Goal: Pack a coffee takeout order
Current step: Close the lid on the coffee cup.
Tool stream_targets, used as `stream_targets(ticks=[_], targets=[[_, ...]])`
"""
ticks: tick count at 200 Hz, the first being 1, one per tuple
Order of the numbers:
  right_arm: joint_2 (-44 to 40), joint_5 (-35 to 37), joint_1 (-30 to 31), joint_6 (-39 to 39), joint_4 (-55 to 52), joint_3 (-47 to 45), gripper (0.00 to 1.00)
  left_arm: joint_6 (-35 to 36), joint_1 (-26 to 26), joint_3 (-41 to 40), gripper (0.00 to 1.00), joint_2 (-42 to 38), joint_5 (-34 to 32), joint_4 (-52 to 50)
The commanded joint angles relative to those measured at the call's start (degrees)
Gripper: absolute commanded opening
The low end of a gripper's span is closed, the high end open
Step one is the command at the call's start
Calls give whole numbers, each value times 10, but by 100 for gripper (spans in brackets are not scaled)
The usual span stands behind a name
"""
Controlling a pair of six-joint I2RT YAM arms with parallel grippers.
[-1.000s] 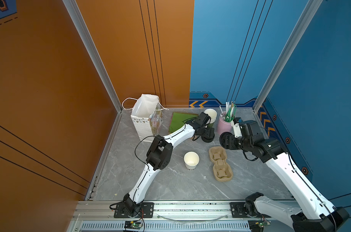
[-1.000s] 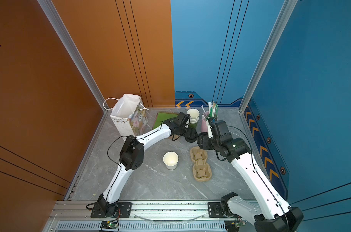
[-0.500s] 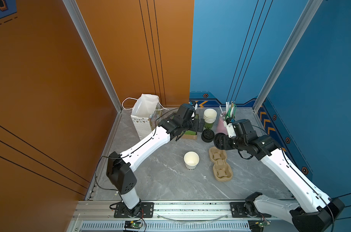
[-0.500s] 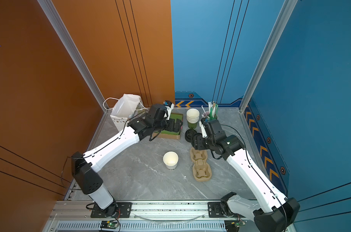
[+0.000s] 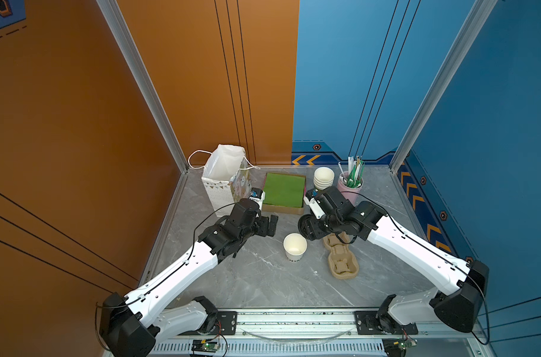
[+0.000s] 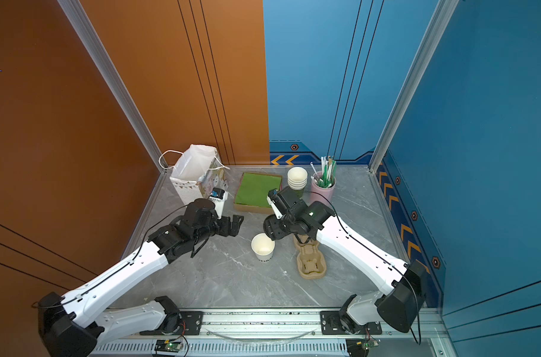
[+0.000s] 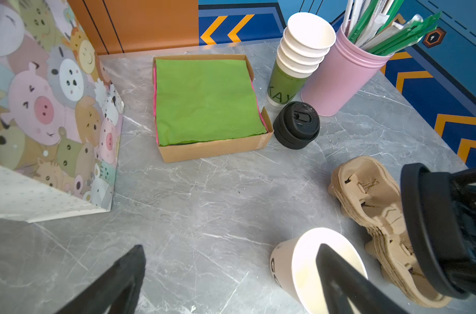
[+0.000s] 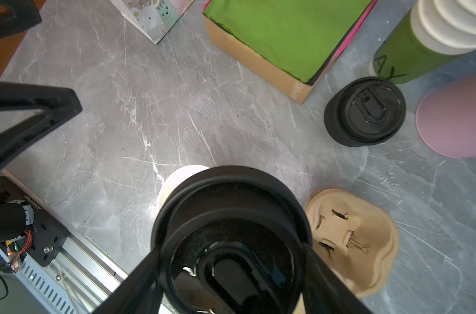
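A small white paper cup [image 5: 295, 247] [image 6: 263, 247] with dark lettering stands open at mid-table. My right gripper [image 5: 308, 227] [image 8: 231, 247] is shut on a round black lid [image 8: 231, 231] [image 7: 432, 223], gripping its rim on both sides. The lid hangs tilted just above the cup's [image 8: 182, 179] far right edge. My left gripper [image 5: 270, 225] [image 7: 230, 246] stands open and empty to the left of the cup [image 7: 313, 266], one finger in front of the rim. A green napkin [image 5: 284, 189] [image 7: 207, 100] tops the stack in a cardboard box at the back.
A patterned gift bag [image 5: 224, 179] stands open at the back left. A stack of white cups [image 5: 324, 177], a pink tin of straws [image 5: 351, 185] and stacked black lids [image 7: 296, 125] sit at the back right. The beige pulp carrier [image 5: 340, 259] lies right of the cup.
My left arm has swung away from the lids at the back and now sits left of the cup. My right gripper has carried the lid leftward to the cup.
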Motion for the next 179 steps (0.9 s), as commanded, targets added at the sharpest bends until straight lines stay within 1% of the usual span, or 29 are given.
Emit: stream_targets(ticks=[1,33,76,110,150,179], targets=[[13,5,3,-8,-7,18,74,-2,11,-31,98,-30,-4,7],[31,6,10,-7,-18,23,74,-22,23,-60,98,-53,-6,7],[51,12,23,-12,-35,30,74,-41,40,-65,98,-40,-7,5],[70,19,35,-18,-52,44,74,-45,41,-71,98,-35,-6,14],[91,24,49,-19,-70,66,74,-58,44,-101,98,-36,-21,34],[105,25,57,-22,-80,74,74,-70,45,-118,98,-36,-11,58]])
